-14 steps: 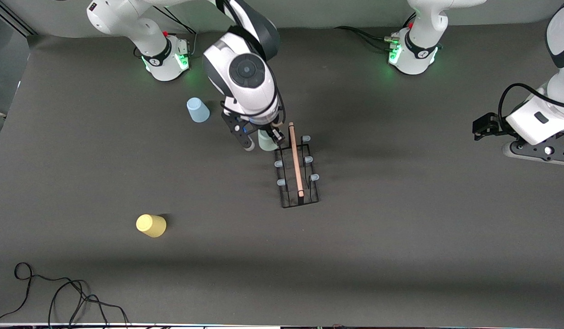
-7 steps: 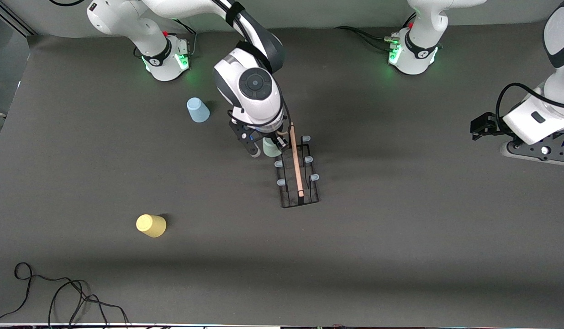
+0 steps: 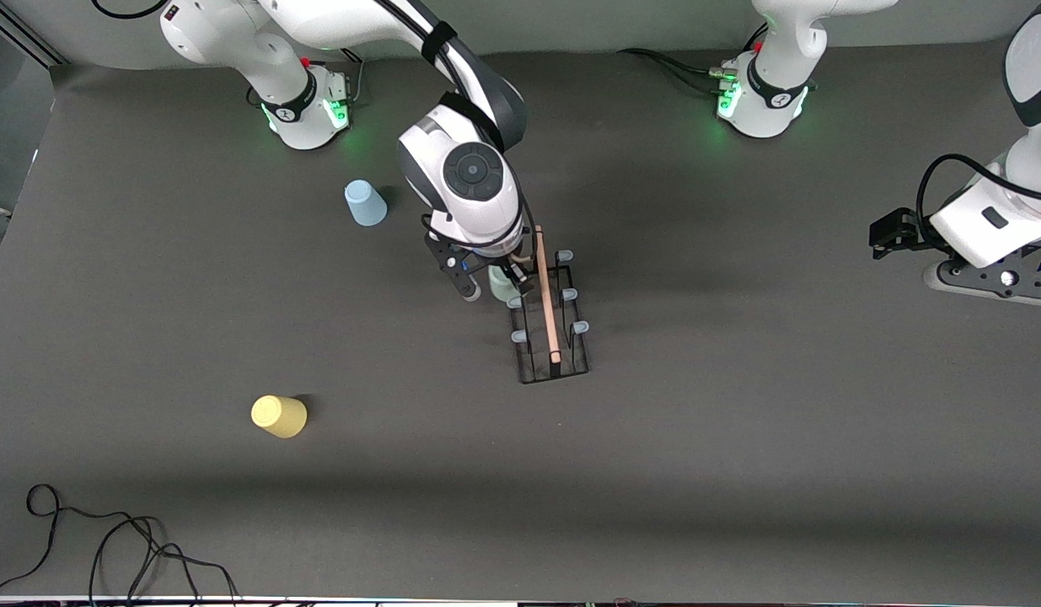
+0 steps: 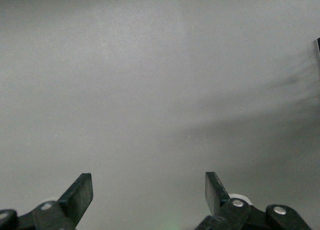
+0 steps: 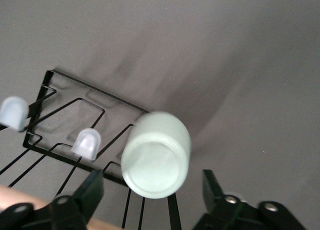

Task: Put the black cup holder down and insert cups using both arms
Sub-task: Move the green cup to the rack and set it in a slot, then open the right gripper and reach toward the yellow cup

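Rack of black wire, the black cup holder (image 3: pixel 550 314), is standing mid-table, its wooden handle (image 3: pixel 544 293) running lengthwise from the robots' bases toward the front camera. The mint cup (image 5: pixel 156 155) is sitting upside down on a peg at the rack's base-ward end, between the right gripper (image 5: pixel 152 189)'s parted fingers, apart from both. The left gripper (image 4: pixel 149 195) is waiting, jaws wide, over bare dark grey tabletop (image 3: pixel 739 438). The blue cup (image 3: pixel 364 203) and the yellow cup (image 3: pixel 278 416) are resting toward the right arm's end
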Available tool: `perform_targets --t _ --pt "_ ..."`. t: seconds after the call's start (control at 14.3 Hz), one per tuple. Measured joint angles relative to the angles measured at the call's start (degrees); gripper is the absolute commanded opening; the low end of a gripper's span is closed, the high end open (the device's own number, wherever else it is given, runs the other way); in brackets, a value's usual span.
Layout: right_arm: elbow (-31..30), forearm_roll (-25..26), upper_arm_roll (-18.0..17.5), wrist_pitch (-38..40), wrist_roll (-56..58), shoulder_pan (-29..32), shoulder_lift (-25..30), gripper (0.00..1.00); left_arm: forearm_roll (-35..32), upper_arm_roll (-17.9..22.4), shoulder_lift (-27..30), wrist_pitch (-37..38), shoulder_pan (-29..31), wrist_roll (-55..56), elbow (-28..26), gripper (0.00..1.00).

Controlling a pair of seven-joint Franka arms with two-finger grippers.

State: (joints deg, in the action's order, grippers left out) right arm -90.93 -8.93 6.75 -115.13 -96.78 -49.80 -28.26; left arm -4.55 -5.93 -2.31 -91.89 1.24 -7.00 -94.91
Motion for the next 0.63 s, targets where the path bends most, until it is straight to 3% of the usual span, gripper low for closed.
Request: perform_targets --t 0.35,0.63 --pt "11.91 -1.36 0.61 16.12 2.43 3.17 2.29 1.0 0.0 0.02 -0.03 0.02 0.01 0.0 -0.01 1.0" --pt "15.35 -1.28 1.3 23.5 28.08 11.71 4.38 1.0 0.0 0.11 -0.04 0.02 0.04 0.0 -0.03 1.0"
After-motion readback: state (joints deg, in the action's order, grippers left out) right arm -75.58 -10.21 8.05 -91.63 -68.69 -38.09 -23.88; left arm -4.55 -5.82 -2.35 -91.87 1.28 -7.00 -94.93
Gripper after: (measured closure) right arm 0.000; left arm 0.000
